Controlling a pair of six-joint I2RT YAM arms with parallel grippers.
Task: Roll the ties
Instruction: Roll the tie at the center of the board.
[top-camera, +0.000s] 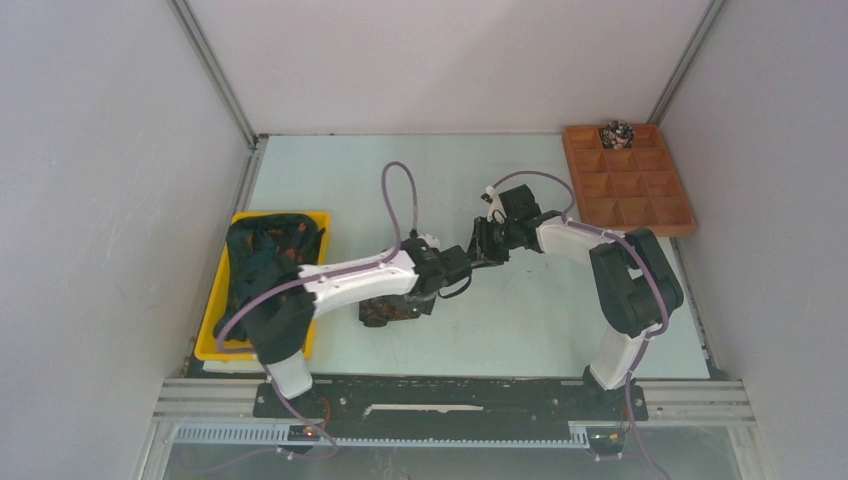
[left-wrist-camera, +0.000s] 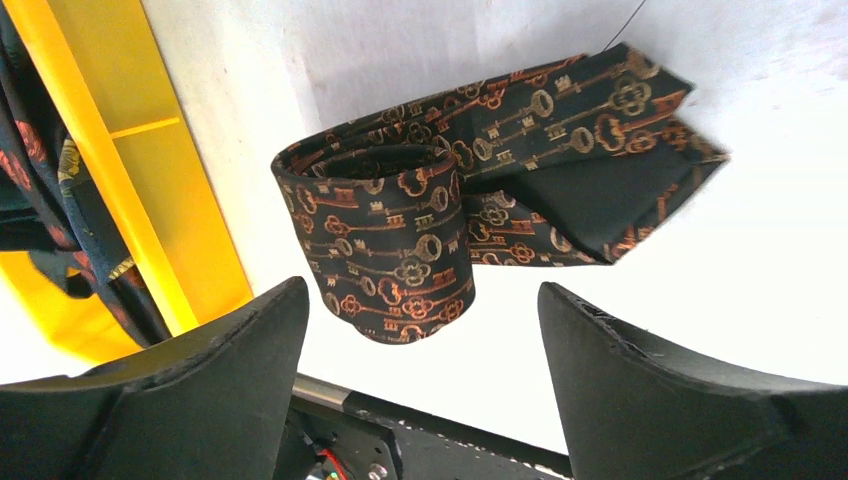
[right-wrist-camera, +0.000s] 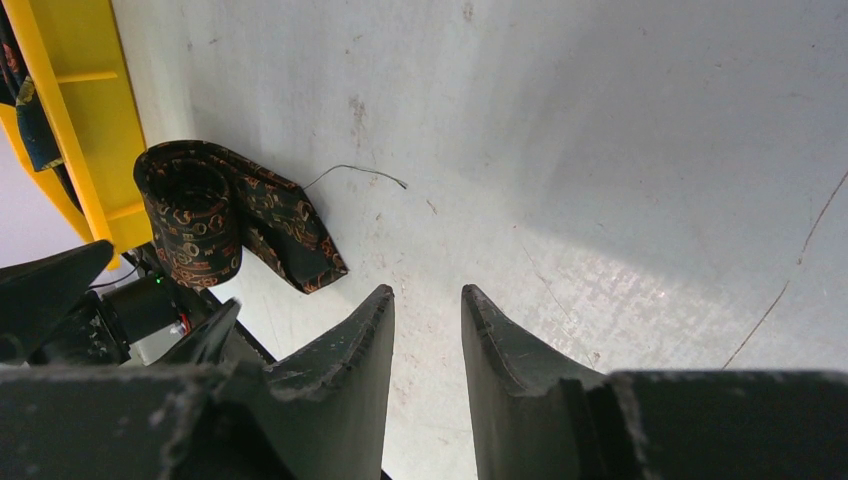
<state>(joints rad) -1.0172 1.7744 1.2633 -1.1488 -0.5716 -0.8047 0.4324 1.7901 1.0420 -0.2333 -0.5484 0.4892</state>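
1 half-rolled tie (left-wrist-camera: 400, 250) on the table (left-wrist-camera: 780, 250) (tail loose); my left gripper (left-wrist-camera: 422, 288) gapes wide, right gripper (right-wrist-camera: 428, 290) narrowly parted, empty.

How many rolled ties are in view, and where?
2. One coil in the brown tray's far row; one half-rolled tie on the table beside the yellow bin. The bin's pile may hide more.

Counted on the worktop (top-camera: 520, 330): one half-rolled tie (left-wrist-camera: 400, 240), straight ahead of the left jaws, ahead and to the left of the right jaws. One finished coil (top-camera: 617, 133), well away from both sets of jaws, inside one brown divided tray (top-camera: 640, 215). One yellow bin (top-camera: 222, 345) holding a tangled heap of ties (top-camera: 262, 255); can't count that heap.
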